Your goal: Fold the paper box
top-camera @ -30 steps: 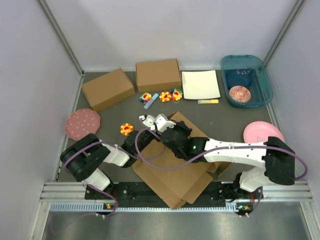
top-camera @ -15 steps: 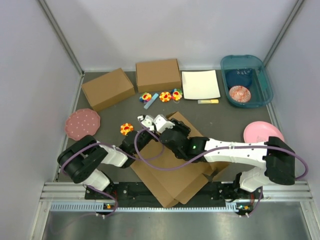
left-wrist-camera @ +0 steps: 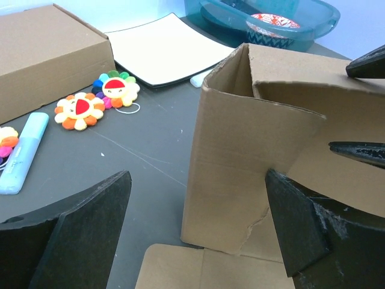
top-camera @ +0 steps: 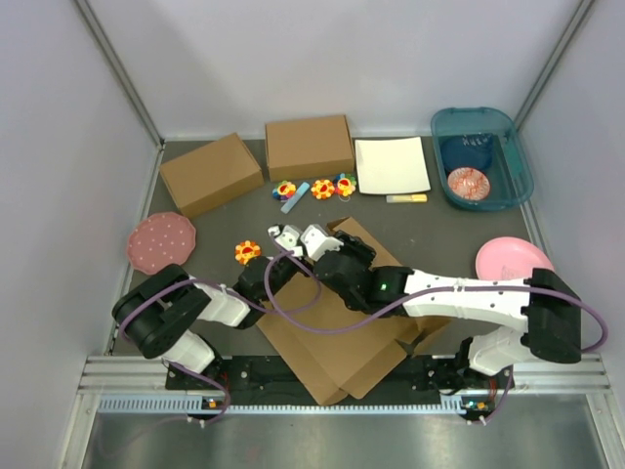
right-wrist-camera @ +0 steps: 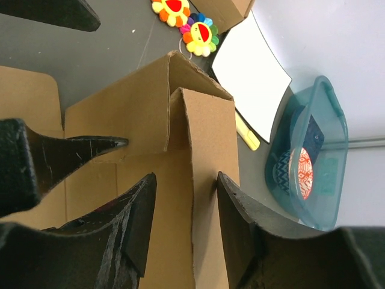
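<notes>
The box point(left-wrist-camera: 240, 168) is matt brown corrugated cardboard, rough at its torn edge. The worktop point(left-wrist-camera: 150, 141) is dark, matt and scuffed. The bin point(right-wrist-camera: 337, 144) is glossy translucent teal plastic. The sheet point(left-wrist-camera: 162, 51) is smooth white.

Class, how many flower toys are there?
4. Left flower toy, middle flower toy, right flower toy: a row by the far-centre box. Fourth flower toy: beside the left arm. Arms may hide others.

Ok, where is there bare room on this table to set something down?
Bare tabletop lies between the yellow marker, teal bin, pink plate and paper box; a smaller patch sits between the left cardboard box, dotted plate and lone flower toy. Crowded: around the paper box itself and along the back edge.
</notes>
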Action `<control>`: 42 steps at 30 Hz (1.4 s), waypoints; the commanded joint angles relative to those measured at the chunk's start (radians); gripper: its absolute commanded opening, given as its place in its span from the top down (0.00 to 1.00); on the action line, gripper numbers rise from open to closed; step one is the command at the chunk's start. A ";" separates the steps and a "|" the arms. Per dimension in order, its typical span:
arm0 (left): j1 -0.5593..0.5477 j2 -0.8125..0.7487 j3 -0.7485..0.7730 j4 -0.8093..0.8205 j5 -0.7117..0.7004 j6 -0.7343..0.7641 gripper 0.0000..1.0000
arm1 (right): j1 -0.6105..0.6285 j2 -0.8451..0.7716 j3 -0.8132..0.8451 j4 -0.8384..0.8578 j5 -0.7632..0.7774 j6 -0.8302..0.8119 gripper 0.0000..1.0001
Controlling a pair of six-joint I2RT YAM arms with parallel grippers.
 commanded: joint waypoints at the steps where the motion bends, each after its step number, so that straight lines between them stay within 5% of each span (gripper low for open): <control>1: -0.002 0.002 -0.004 0.148 0.008 -0.028 0.01 | 0.026 -0.061 0.028 -0.016 0.016 -0.022 0.54; 10: -0.002 0.019 -0.007 0.173 0.010 -0.040 0.01 | 0.026 -0.095 0.020 -0.033 0.027 -0.012 0.51; 16: -0.002 0.022 -0.008 0.179 0.011 -0.046 0.01 | 0.026 -0.087 0.003 -0.034 0.010 -0.001 0.86; 22: -0.002 0.008 -0.025 0.191 0.002 -0.048 0.01 | 0.024 -0.084 -0.014 -0.043 0.011 0.013 1.00; 42: 0.105 -0.122 0.055 -0.017 -0.049 0.000 0.01 | 0.024 -0.104 -0.031 -0.068 -0.061 0.042 1.00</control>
